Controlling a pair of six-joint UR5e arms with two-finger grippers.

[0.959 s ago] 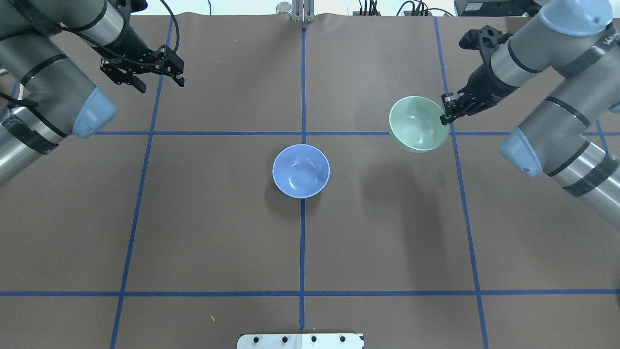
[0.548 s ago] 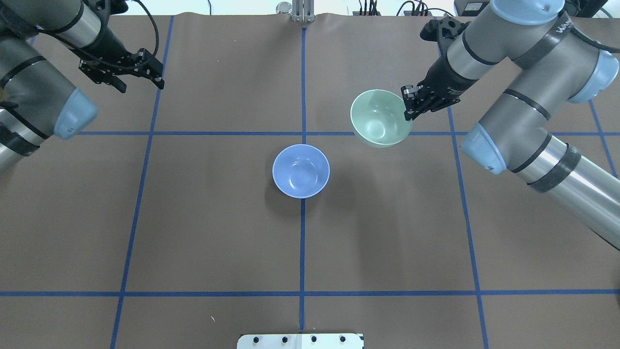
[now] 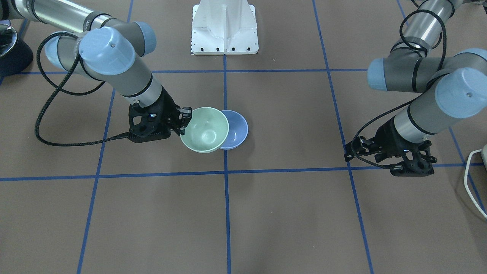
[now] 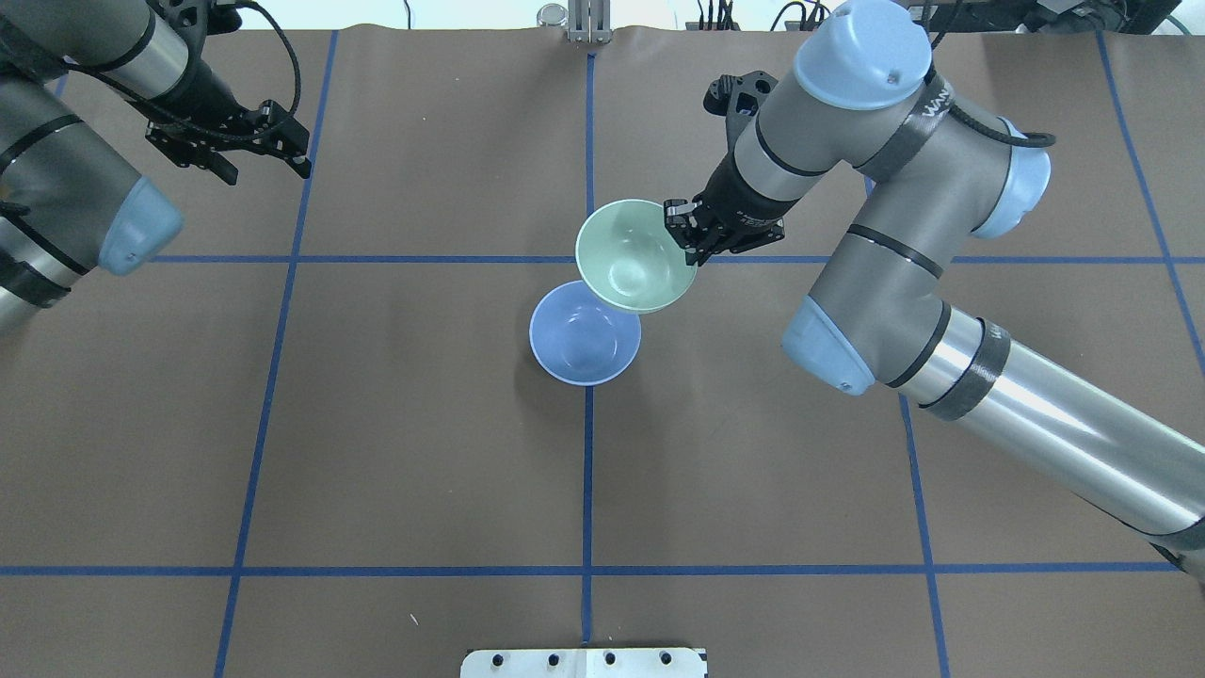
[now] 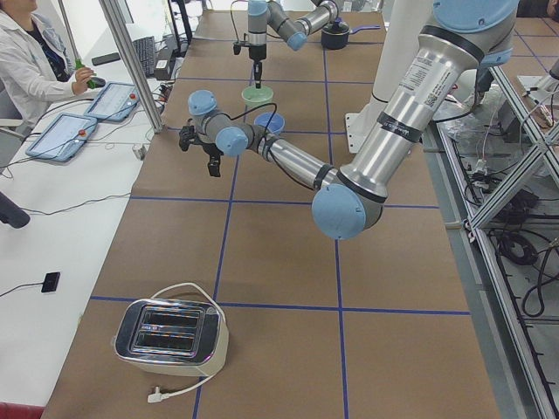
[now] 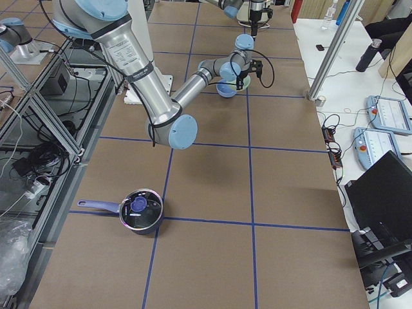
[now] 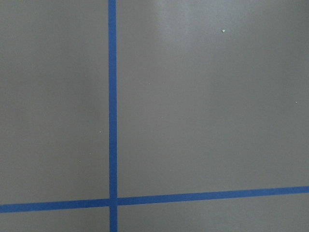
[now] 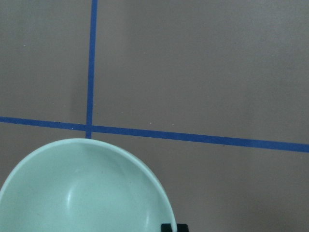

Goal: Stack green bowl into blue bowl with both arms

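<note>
Green bowl (image 3: 204, 129) partly over blue bowl (image 3: 237, 134)

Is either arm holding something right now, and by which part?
The right gripper pinches the green bowl by its rim; the left gripper holds nothing.

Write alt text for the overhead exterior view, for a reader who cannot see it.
The right hand holds the green bowl by its rim, above and partly overlapping the far edge of the blue bowl, which sits at the middle of the brown table. The left hand hangs open and empty at the far left.
</note>
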